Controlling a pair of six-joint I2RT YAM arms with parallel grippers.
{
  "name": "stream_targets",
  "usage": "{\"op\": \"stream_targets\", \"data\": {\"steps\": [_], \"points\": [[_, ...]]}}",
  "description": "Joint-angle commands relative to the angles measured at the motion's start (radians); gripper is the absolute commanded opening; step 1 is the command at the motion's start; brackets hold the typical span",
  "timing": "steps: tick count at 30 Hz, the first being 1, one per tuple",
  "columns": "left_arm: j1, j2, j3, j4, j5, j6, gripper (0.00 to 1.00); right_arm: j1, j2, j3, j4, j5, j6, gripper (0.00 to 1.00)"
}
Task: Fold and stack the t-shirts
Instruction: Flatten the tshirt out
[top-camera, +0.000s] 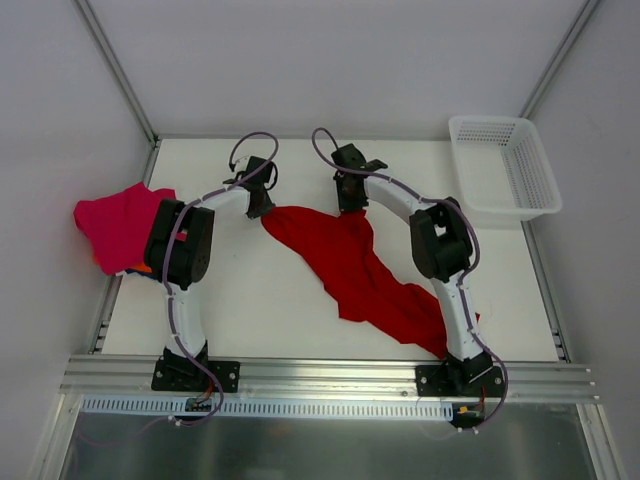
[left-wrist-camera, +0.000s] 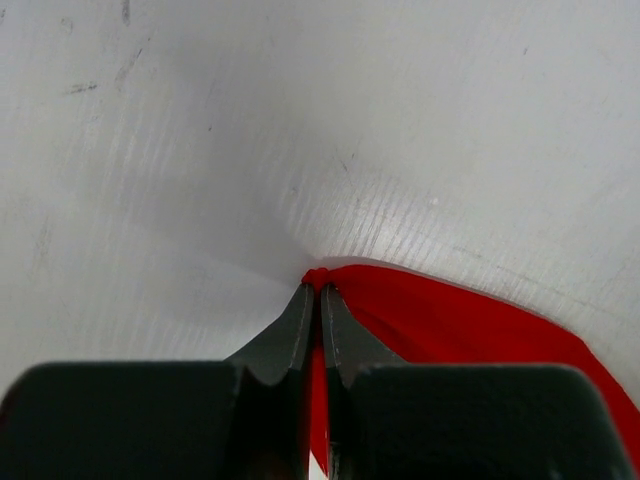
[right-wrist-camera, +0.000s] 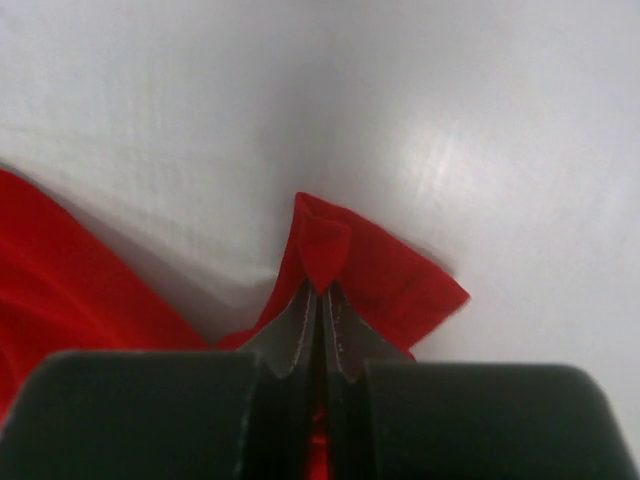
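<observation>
Top external: elbows raised, left fingers (left-wrist-camera: 290, 335) and right fingers (right-wrist-camera: 291, 335) pinch red t-shirt (top-camera: 360, 270).

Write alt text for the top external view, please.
Jaws shut, the left arm and right arm each pinch the far edge of a rumpled bright red t-shirt. A magenta-pink t-shirt lies at the left edge of the table, a white mesh basket at its far right corner.

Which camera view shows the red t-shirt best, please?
Top external: nearly all of the red t-shirt shows, stretched out. The left wrist view shows only the corner in the left gripper; the right wrist, the fold in the right gripper.
</observation>
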Motion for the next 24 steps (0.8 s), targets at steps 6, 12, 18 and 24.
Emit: {"op": "stream_targets", "data": {"steps": [6,12,18,24], "points": [[0.008,-0.224,-0.023,-0.086,-0.039,0.044,0.0,-0.04,-0.395,-0.049,-0.05,0.23,-0.122,0.01],[-0.013,-0.488,-0.026,-0.13,-0.016,0.105,0.0,-0.045,-0.654,-0.069,-0.08,0.31,-0.192,0.0],[-0.121,-0.731,0.067,-0.245,-0.068,0.172,0.0,-0.03,-0.898,-0.172,-0.057,0.396,-0.225,0.0],[-0.173,-0.869,0.239,-0.4,-0.129,0.212,0.0,-0.031,-1.122,-0.155,-0.079,0.531,-0.3,0.01]]}}
